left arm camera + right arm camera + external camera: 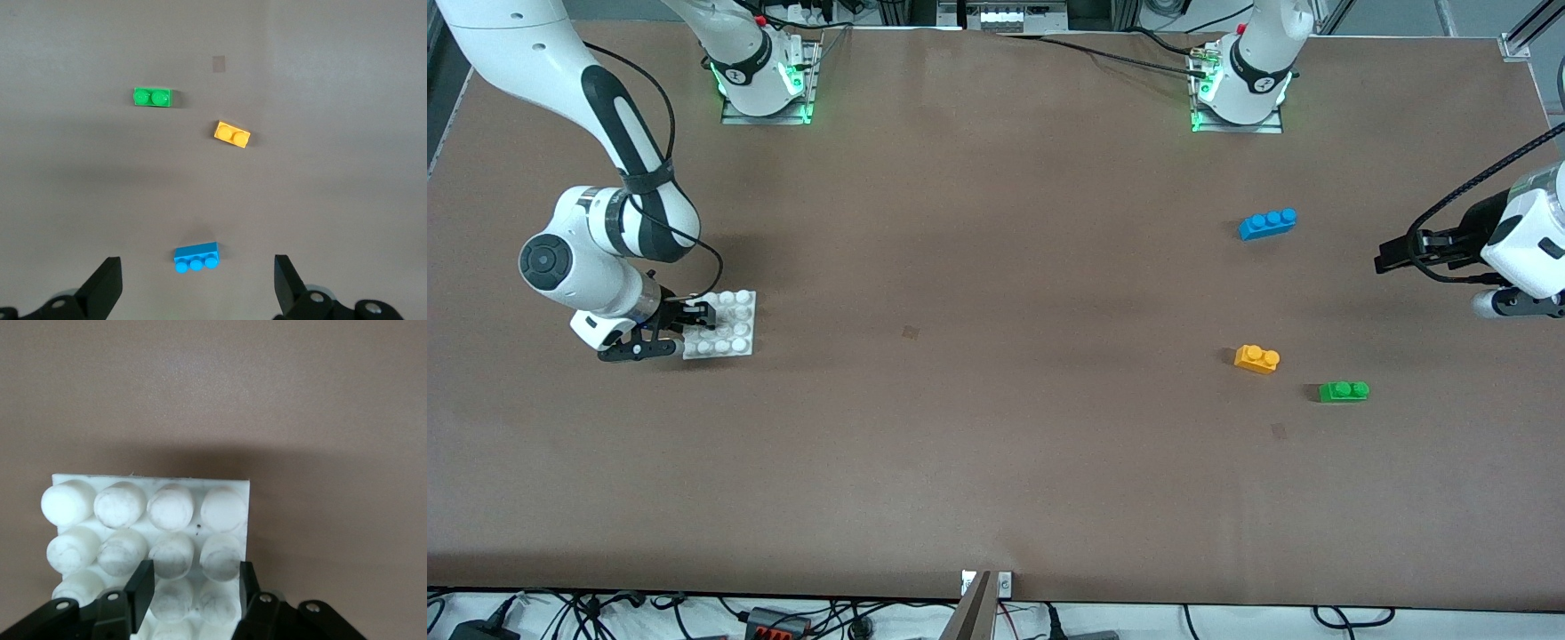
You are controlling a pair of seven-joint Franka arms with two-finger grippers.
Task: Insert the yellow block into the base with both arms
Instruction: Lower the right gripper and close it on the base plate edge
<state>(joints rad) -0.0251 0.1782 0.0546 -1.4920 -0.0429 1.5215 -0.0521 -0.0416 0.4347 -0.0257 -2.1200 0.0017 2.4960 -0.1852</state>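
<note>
The yellow block (1256,358) (232,134) lies alone on the table toward the left arm's end, studs up. The base (734,324) (153,520), a white studded plate, lies flat toward the right arm's end. My right gripper (698,320) (193,577) is down at the base's edge. One of its fingers (141,583) stands between stud rows and the other against the plate's side, closing on two rows of studs. My left gripper (1392,252) (197,267) hangs open over the table at the left arm's end, holding nothing and well apart from the yellow block.
A green two-stud brick (1344,391) (153,97) lies beside the yellow block, slightly nearer the front camera. A blue three-stud brick (1267,223) (196,257) lies farther from the front camera. Bare brown table stretches between the base and the bricks.
</note>
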